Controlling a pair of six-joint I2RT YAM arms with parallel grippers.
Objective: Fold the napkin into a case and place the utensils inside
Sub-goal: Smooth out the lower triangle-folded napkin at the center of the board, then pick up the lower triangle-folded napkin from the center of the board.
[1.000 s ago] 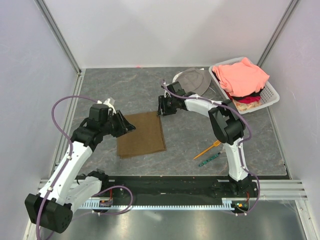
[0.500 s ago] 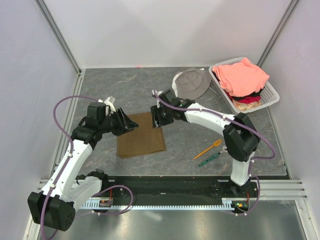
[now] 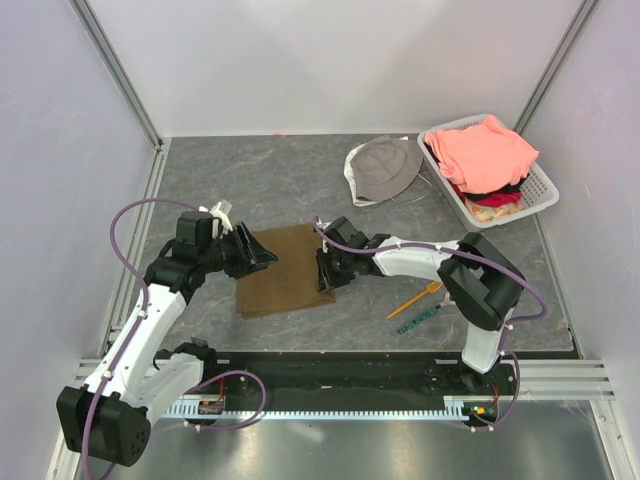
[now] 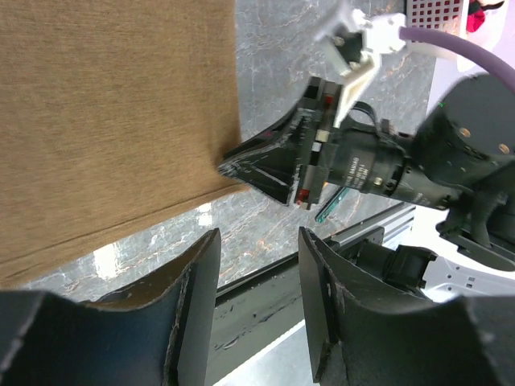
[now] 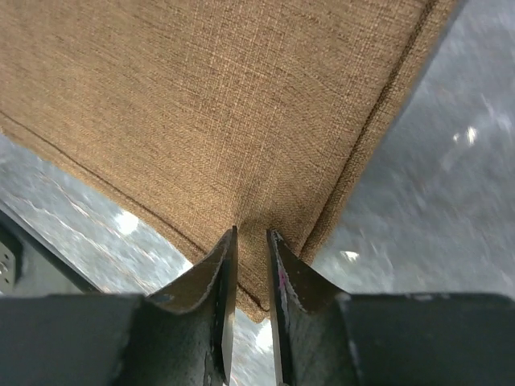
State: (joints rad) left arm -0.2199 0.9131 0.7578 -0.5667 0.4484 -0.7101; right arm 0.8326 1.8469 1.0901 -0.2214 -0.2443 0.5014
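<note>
The brown napkin (image 3: 283, 270) lies flat on the grey table, folded to a rough rectangle. My right gripper (image 3: 325, 276) is at its near right corner. In the right wrist view the fingers (image 5: 251, 232) stand almost together, pinching the puckered cloth (image 5: 225, 104). My left gripper (image 3: 262, 255) hovers over the napkin's far left part, open and empty (image 4: 257, 241). Its wrist view shows the napkin (image 4: 113, 121) and the right gripper (image 4: 227, 167) at the cloth's edge. The orange fork (image 3: 420, 297) and the green patterned utensil (image 3: 418, 319) lie on the table right of the napkin.
A grey bucket hat (image 3: 385, 168) lies at the back. A white basket (image 3: 545, 190) with salmon-pink clothes (image 3: 485, 150) stands at the back right. Walls close three sides. The black base rail (image 3: 330, 365) runs along the near edge.
My right gripper has moved from the napkin's far right corner down along its right edge to the near right corner. My left gripper has shifted slightly over the napkin's left part.
</note>
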